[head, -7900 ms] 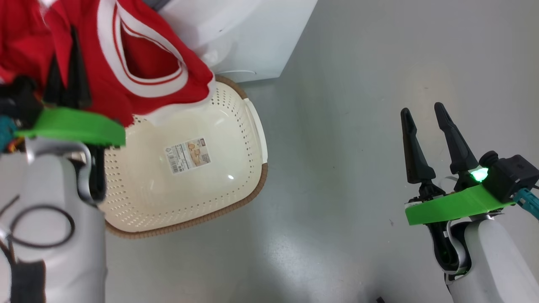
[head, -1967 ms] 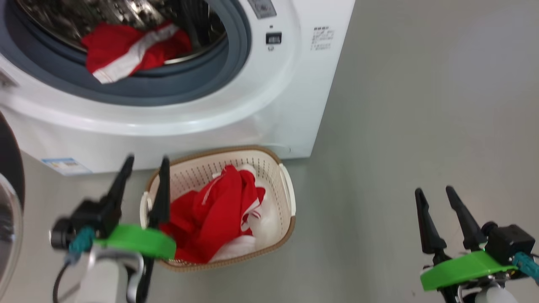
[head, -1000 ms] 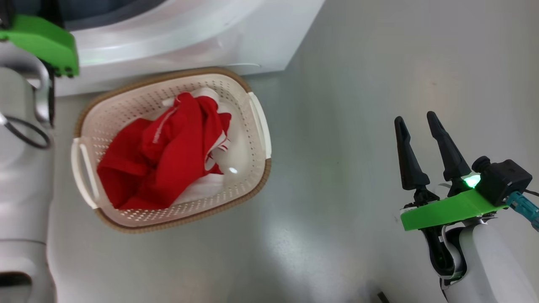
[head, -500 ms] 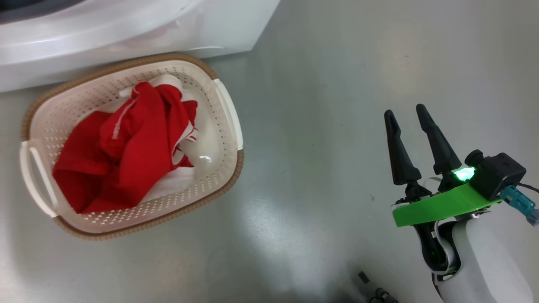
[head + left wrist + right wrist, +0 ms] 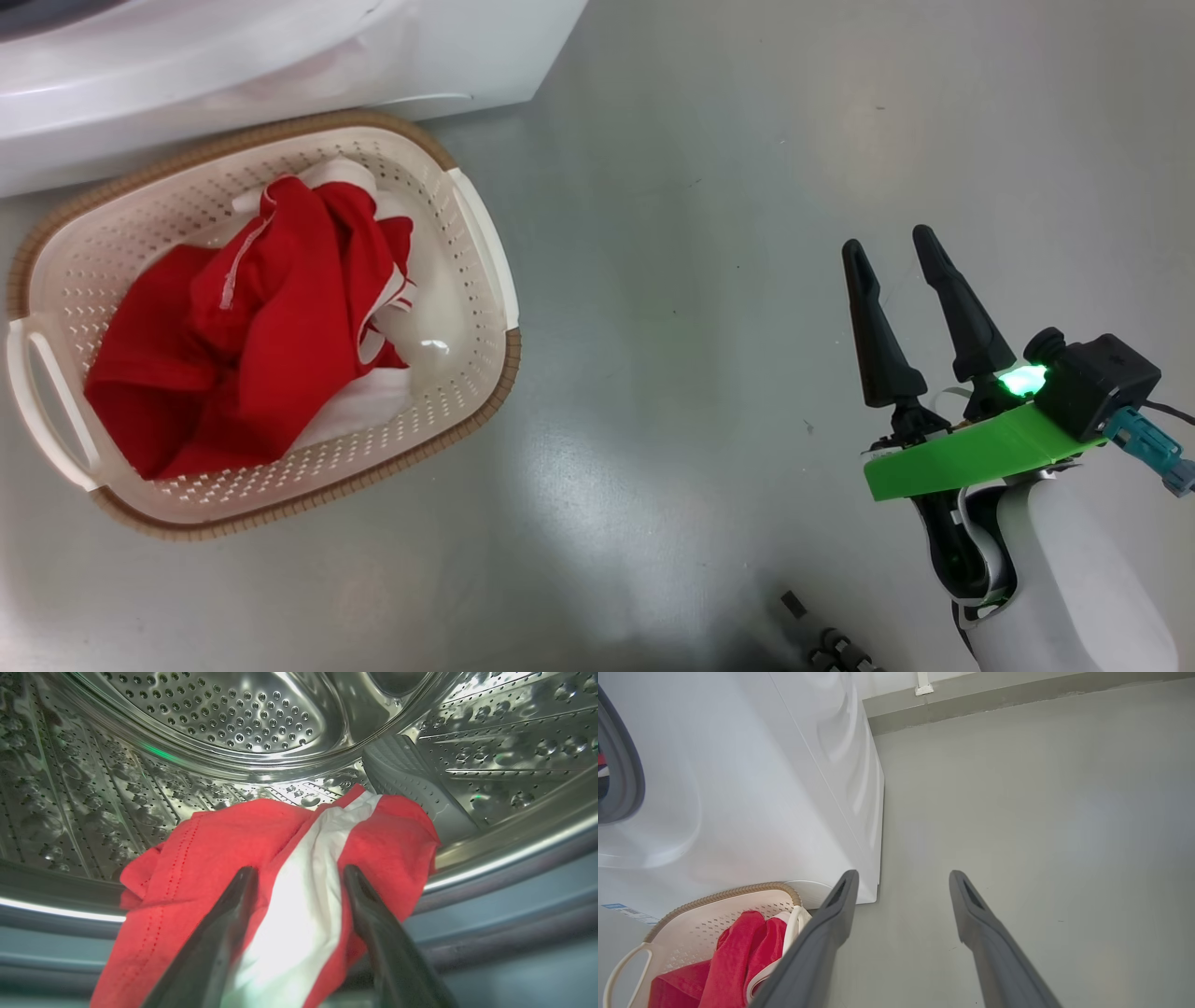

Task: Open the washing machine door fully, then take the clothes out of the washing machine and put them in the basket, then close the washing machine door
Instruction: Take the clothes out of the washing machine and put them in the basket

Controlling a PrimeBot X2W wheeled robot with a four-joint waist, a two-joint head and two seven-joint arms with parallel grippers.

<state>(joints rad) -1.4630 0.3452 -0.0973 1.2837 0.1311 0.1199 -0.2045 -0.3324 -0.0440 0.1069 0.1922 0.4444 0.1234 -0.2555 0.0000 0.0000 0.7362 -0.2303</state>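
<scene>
Your right arm sat in the lower right of the head view. Its pale forearm (image 5: pixel 1074 579) rose from the bottom edge and was capped by a green wrist bracket (image 5: pixel 971 453). A black camera block (image 5: pixel 1097 383) was mounted at the bracket's right end, with a lit green lamp (image 5: pixel 1022 380) just beside it. Above the bracket your right jaws stood spread wide, both long dark tips pointing toward the top of the frame and leaning slightly left. In the right wrist view they rose from the bottom centre, well apart. In the left wrist view your left jaws likewise rose from the bottom centre and stood wide apart, blurred near the lower edge.
</scene>
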